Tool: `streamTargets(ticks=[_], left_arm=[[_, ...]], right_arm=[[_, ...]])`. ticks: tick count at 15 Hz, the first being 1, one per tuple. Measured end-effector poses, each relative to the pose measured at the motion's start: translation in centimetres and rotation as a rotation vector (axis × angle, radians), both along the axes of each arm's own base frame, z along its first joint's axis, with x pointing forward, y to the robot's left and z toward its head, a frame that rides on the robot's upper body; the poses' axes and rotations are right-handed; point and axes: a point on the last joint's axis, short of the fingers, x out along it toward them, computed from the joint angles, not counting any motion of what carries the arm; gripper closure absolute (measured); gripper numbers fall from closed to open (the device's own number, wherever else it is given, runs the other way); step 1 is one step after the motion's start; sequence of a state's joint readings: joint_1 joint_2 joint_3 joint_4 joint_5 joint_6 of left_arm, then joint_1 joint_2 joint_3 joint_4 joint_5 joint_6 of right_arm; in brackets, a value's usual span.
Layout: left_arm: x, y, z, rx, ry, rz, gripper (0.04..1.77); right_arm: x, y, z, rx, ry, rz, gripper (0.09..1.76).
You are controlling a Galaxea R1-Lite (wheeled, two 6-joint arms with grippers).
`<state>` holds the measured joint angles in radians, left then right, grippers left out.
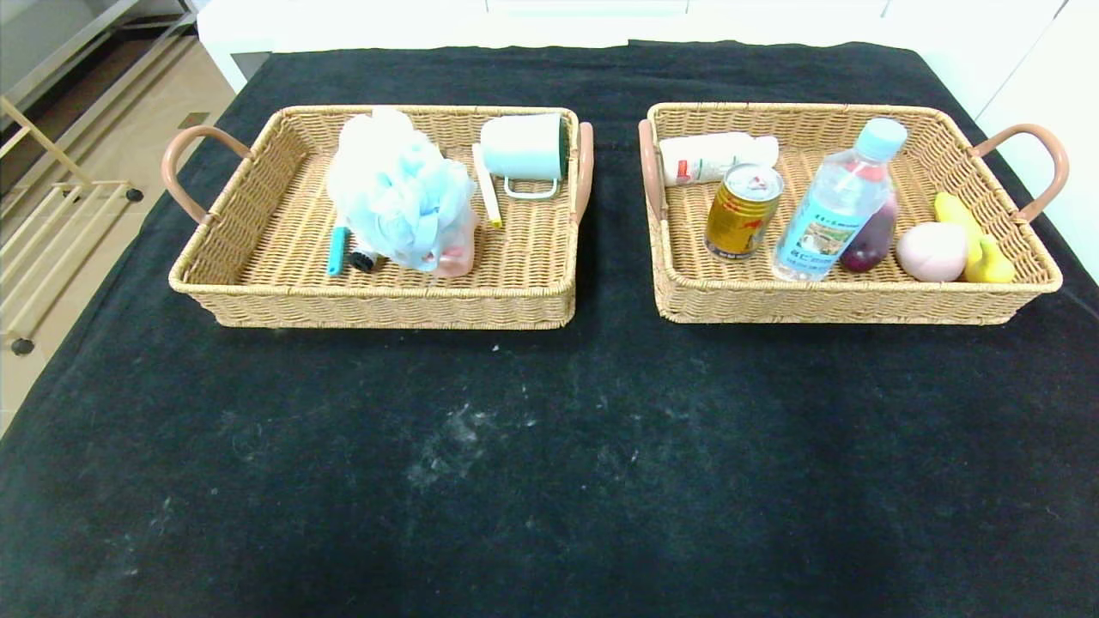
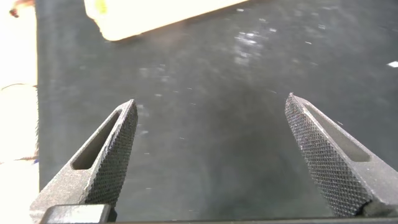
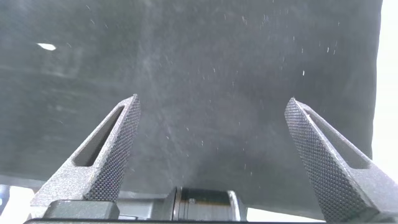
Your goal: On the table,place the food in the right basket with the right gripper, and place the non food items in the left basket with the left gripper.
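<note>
The left wicker basket (image 1: 258,215) holds a blue and white bath pouf (image 1: 399,193), a pale green mug (image 1: 524,148), a teal tube (image 1: 336,250) and a cream stick (image 1: 488,196). The right wicker basket (image 1: 859,296) holds a gold can (image 1: 743,211), a water bottle (image 1: 837,206), a white bottle lying down (image 1: 717,157), a purple fruit (image 1: 869,243), a pink peach (image 1: 932,251) and a yellow banana (image 1: 974,236). Neither arm shows in the head view. My left gripper (image 2: 211,109) is open and empty over the black cloth. My right gripper (image 3: 211,109) is open and empty over the cloth.
A black cloth (image 1: 549,446) covers the table, with white lint near its middle. The floor and a metal rack (image 1: 51,206) lie beyond the table's left edge. A corner of a basket (image 2: 149,15) shows in the left wrist view.
</note>
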<state>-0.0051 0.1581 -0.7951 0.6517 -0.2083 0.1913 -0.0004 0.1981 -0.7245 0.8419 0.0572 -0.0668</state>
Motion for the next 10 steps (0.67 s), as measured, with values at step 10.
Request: streamTargets(ticks=[10], left_arm=[[4.3,0.0,-7.2,-0.025,-0.127,0.04,0.09]], right_arm=[[5.2,0.1,-8.2,-0.045,-0.363,0.053,0.15]])
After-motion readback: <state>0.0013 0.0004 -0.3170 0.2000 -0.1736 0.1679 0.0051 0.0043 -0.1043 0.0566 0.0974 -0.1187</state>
